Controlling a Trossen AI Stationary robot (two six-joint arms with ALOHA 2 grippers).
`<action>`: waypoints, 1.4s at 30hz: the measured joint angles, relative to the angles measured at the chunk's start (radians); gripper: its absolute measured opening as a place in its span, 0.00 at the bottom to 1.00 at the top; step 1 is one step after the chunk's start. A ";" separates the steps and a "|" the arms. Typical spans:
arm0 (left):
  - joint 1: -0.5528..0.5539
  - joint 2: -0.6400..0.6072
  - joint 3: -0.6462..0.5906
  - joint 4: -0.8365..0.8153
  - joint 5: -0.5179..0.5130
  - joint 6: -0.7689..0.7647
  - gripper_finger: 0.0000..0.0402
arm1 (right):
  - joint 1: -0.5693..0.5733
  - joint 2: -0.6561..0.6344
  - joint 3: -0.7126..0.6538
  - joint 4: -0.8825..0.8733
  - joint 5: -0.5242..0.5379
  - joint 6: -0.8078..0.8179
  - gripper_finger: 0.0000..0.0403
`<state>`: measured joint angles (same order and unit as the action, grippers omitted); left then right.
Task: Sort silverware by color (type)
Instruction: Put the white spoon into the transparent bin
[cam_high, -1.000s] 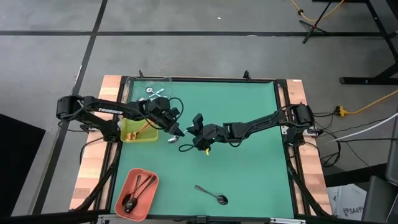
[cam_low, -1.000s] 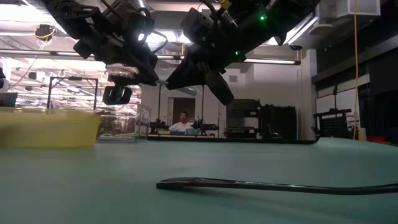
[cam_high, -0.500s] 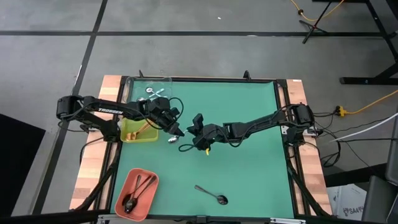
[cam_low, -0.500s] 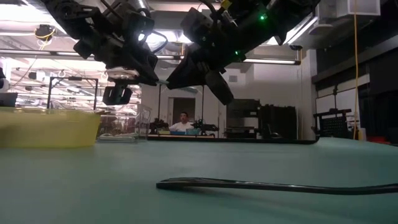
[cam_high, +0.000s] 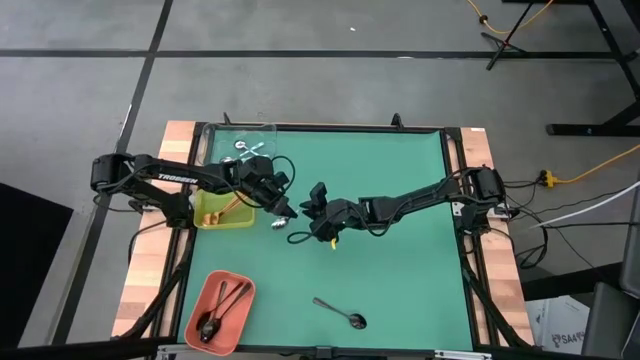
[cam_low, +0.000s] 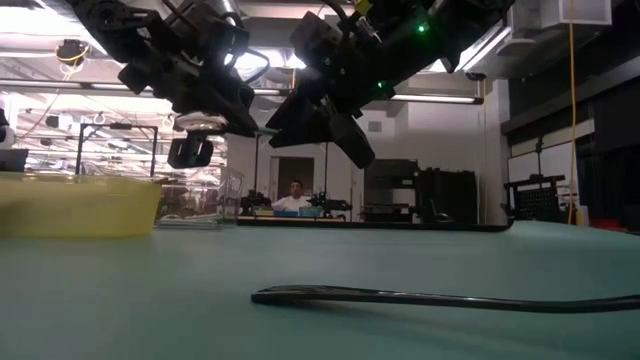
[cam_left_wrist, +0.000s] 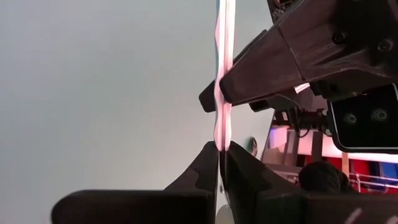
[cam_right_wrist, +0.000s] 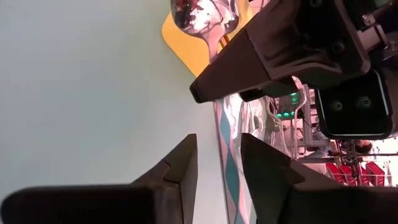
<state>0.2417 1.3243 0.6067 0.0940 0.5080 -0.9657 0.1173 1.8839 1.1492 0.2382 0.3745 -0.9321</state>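
Silver spoon (cam_high: 279, 224) hangs above mid-table, handle running toward the right arm, bowl toward the yellow tray (cam_high: 213, 212). Left gripper (cam_left_wrist: 219, 155), arm marked TROSSEN, pinches its handle; right gripper (cam_right_wrist: 216, 152) gapes, fingers apart around the handle.

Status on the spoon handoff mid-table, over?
Left gripper shut on silver spoon, above mat centre. Right gripper open around the handle, not gripping. One dark spoon loose on mat. Nothing in the way.

Green table (cam_high: 400, 270): three trays (cam_high: 222, 310), dark spoon (cam_high: 340, 312)
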 joint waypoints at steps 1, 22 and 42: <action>0.000 0.000 0.000 0.000 -0.007 0.001 0.03 | 0.000 0.000 0.000 0.000 0.002 0.000 0.29; 0.113 -0.017 0.000 0.035 -0.238 0.318 0.03 | 0.094 -0.173 0.000 -0.066 0.435 0.027 0.29; 0.408 -0.350 0.000 -0.110 -0.413 0.915 0.03 | 0.092 -0.221 0.000 -0.408 0.299 0.478 0.29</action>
<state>0.6493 0.9745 0.6067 -0.0161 0.0946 -0.0507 0.2092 1.6630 1.1492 -0.1693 0.6731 -0.4541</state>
